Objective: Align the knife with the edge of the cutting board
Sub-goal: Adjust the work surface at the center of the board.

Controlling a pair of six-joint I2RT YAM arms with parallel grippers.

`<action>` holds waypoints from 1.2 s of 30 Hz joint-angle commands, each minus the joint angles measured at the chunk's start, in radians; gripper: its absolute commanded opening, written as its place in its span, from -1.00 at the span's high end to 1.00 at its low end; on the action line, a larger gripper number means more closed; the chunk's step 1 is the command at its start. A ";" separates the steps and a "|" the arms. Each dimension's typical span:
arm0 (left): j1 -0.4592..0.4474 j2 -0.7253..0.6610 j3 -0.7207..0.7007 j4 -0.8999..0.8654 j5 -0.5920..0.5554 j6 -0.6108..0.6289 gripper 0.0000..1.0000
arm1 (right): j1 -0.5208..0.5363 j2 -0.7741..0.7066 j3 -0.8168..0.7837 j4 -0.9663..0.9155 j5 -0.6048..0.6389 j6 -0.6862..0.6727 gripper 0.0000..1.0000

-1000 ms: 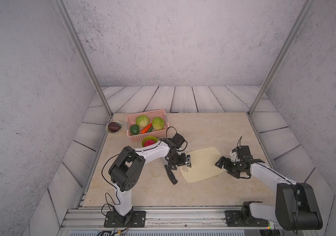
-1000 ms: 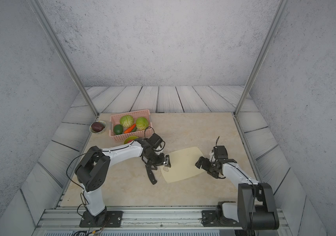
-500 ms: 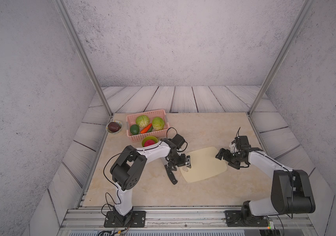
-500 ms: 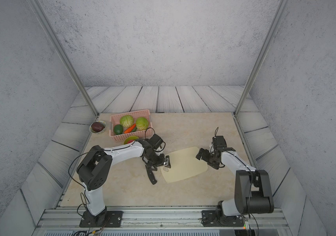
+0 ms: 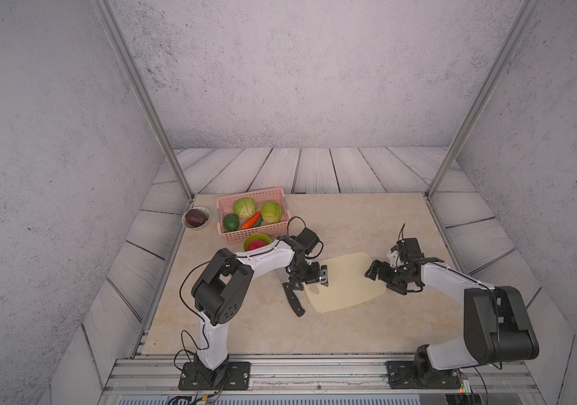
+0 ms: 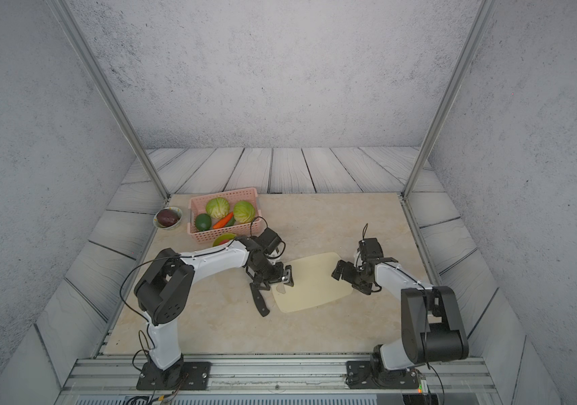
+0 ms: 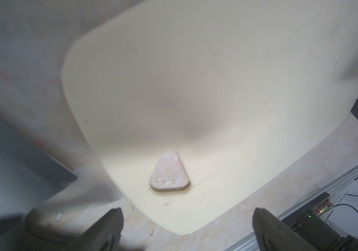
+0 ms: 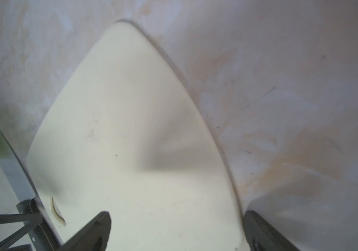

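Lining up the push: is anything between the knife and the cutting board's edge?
Nothing visible. Only a bare strip of table shows between the knife and the edge of the cutting board; the left hand hangs open above that gap.

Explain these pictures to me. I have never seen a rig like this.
Two white robot arms work at a table. Two pictures look down from overhead; two come from cameras on the arms' wrists. On the table lie a cream cutting board, a black-handled knife beside its edge, a pink basket of vegetables and two bowls. The left end effector hovers by the knife, the right end effector at the board's opposite end. Both are open and hold nothing.
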 commanded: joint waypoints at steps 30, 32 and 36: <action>0.026 -0.186 0.021 -0.202 -0.413 0.065 -0.97 | 0.232 -0.188 -0.203 0.021 0.070 0.131 -0.99; 0.026 -0.217 0.001 -0.232 -0.467 0.042 -0.97 | 0.236 -0.210 -0.210 0.022 0.059 0.132 -0.99; 0.025 -0.225 -0.017 -0.300 -0.537 0.011 -0.97 | 0.249 -0.226 -0.213 0.014 0.046 0.129 -0.99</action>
